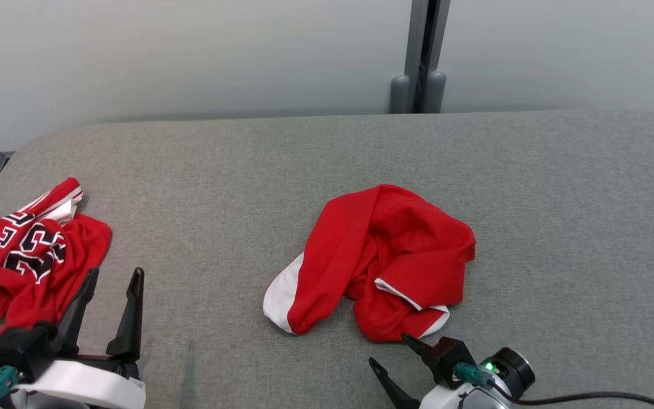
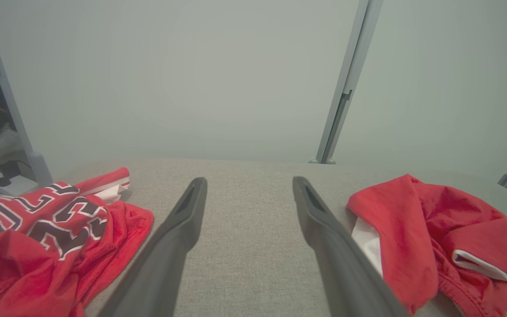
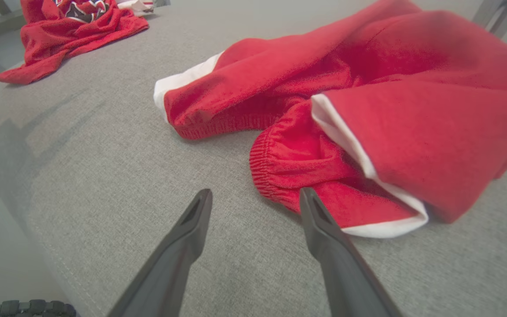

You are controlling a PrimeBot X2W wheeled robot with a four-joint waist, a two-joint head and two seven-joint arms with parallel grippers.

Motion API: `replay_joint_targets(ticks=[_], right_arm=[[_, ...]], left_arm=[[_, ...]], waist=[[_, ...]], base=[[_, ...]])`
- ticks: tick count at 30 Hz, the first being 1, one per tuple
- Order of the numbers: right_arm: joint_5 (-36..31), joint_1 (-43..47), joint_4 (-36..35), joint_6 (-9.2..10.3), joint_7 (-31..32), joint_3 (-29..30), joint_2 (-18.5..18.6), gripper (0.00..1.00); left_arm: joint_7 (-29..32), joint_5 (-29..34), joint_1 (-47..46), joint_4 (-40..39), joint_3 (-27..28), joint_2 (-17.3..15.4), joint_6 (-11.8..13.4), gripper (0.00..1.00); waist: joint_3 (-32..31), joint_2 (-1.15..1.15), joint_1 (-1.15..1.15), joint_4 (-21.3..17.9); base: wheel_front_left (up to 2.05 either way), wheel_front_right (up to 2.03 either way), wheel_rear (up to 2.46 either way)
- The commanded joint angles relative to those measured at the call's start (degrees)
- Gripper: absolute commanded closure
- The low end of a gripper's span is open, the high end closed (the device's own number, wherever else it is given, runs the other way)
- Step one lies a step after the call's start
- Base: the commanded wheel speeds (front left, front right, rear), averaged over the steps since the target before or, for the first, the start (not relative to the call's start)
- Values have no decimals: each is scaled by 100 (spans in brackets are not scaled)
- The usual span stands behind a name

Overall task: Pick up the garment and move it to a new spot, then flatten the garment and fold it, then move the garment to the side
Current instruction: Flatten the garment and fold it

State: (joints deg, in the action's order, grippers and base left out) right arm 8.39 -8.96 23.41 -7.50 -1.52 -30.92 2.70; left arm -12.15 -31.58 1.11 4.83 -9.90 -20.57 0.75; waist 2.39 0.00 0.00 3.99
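The garment (image 1: 384, 255) is a crumpled red piece with white trim and an elastic band, lying in the middle of the grey fabric surface (image 1: 219, 170). My right gripper (image 1: 389, 349) stands open just in front of its near edge, one fingertip close to the white hem. In the right wrist view the garment (image 3: 368, 101) lies just past my right gripper (image 3: 255, 191), whose right finger reaches the elastic band. My left gripper (image 1: 116, 272) is open at the lower left, empty, well left of the garment (image 2: 434, 233). Bare fabric shows between the open fingers of the left gripper (image 2: 249, 180).
A second red garment, a jersey (image 1: 20, 255) with black and white lettering, lies crumpled at the left edge beside my left gripper. A grey post (image 1: 420, 57) stands behind the surface against the pale wall. A black cable (image 1: 588, 397) trails from my right wrist.
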Motion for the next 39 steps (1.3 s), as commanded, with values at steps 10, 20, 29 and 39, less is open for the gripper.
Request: replay_joint_targets(ticks=[10,20,29,39], right_arm=[[-144,-961,1331,2,-207,-256,37,67],[1233,-1369,830,2,-650,-1004,31,100],[3417,-2079,-1089,1,-1065,-1740,37,100],[5546,-3070,-2055,1,-1382,-1429,37,100]], left_arm=[[-156,30,-541,388,-73,60,-254,0],[-262,65,-691,703,9,117,-347,0],[-288,128,-735,796,34,195,-409,0],[-297,193,-732,907,-11,298,-482,0]], waist=[[434,0,0,342],[462,0,0,230],[367,0,0,64],[273,0,0,41]], base=[[0,0,0],[0,0,0],[0,0,0],[0,0,0]])
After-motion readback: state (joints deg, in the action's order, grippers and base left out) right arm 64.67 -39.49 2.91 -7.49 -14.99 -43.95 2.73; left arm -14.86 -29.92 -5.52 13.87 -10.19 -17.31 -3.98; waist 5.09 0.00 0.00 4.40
